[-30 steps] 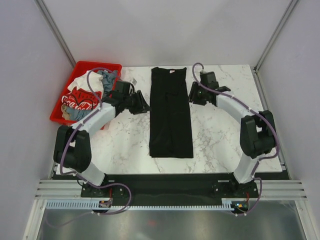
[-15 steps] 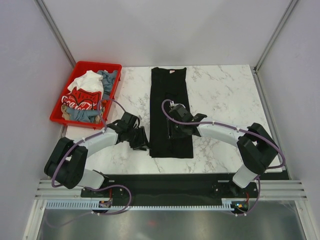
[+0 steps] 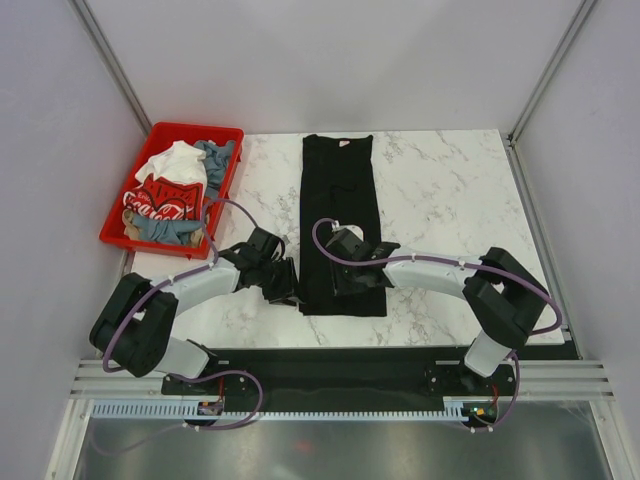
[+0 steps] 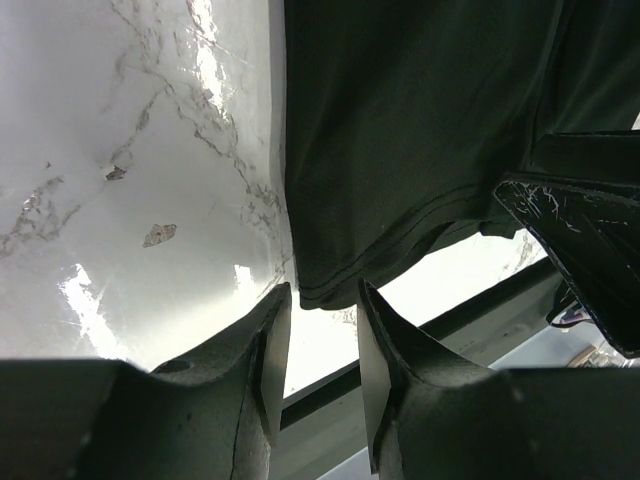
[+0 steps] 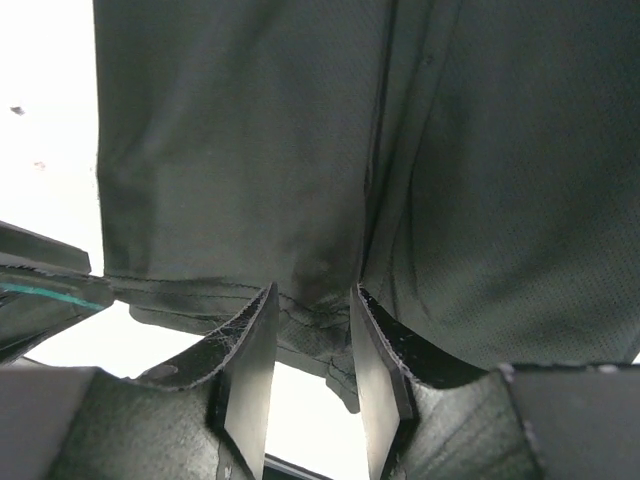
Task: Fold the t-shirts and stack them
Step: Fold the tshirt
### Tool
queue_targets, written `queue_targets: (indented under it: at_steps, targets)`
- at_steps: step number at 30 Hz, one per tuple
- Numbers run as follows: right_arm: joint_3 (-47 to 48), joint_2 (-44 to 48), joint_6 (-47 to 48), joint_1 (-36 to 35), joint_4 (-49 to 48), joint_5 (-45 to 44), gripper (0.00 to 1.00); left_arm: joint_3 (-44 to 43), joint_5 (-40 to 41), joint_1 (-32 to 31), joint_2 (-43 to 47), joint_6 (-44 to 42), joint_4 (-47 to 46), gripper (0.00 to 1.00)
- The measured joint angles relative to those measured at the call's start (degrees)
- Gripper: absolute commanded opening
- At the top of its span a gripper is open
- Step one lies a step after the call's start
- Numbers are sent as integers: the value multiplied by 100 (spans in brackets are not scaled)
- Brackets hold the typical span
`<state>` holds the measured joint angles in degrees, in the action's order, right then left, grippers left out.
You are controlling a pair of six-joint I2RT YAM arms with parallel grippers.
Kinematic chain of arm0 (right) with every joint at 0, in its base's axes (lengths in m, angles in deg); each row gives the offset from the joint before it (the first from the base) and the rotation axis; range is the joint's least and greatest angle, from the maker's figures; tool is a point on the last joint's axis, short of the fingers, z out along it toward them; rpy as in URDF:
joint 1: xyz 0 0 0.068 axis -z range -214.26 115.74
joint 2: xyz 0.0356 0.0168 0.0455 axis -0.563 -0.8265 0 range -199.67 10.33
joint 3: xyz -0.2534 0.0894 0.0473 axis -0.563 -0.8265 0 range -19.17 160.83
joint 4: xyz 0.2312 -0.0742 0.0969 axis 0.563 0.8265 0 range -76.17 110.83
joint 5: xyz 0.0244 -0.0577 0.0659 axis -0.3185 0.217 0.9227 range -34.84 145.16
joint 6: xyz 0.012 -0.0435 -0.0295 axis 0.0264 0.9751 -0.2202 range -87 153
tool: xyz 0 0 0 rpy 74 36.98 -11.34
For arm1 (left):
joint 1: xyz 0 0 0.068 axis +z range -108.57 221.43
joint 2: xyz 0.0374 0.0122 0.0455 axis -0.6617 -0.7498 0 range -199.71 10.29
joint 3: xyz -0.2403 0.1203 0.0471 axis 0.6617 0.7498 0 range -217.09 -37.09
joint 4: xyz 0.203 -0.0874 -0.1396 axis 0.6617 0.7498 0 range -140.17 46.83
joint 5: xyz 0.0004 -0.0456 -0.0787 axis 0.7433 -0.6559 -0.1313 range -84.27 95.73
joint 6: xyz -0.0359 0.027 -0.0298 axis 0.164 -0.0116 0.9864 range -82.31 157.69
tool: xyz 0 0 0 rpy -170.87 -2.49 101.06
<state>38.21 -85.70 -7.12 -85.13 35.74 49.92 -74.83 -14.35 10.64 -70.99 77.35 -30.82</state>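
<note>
A plain black t-shirt (image 3: 339, 215) lies on the marble table as a long narrow strip, neck at the far end. My left gripper (image 3: 289, 291) hovers at its near left corner, jaws open, with the corner of the black t-shirt (image 4: 400, 150) just off the fingertips of the left gripper (image 4: 322, 300). My right gripper (image 3: 352, 283) is over the near hem, open, and a bunched bit of the hem (image 5: 315, 315) lies between the tips of the right gripper (image 5: 312, 300). Other t-shirts, white (image 3: 172, 160), red Coca-Cola (image 3: 160, 200) and grey-blue (image 3: 215, 155), are piled at the far left.
The red bin (image 3: 195, 127) holding those shirts stands at the table's far left corner. Marble table (image 3: 450, 200) stretches bare right of the strip. The black mounting plate (image 3: 330, 362) runs along the near edge just beyond the hem. Grey walls close in both sides.
Both arms swung from the shirt's far half down to its near hem. The right jaws have narrowed a little around the hem; the left jaws stay the same width.
</note>
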Motion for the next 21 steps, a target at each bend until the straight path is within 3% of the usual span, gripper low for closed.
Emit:
queue_targets:
  at_steps: [6, 13, 18, 21]
  targets:
    - [-105, -9, -111, -2, 2, -96, 41, 52, 0, 0, -17, 2, -20, 40]
    - [-177, -9, -234, -39, -39, 26, 12, 120, 0, 0, 13, 2, -20, 40]
    - [-286, 96, -448, -39, -155, 79, 0, 144, 0, -7, 190, 2, -22, 40]
    - [-413, 247, -612, -39, -258, 133, 0, 144, -2, -13, 214, 2, -20, 40]
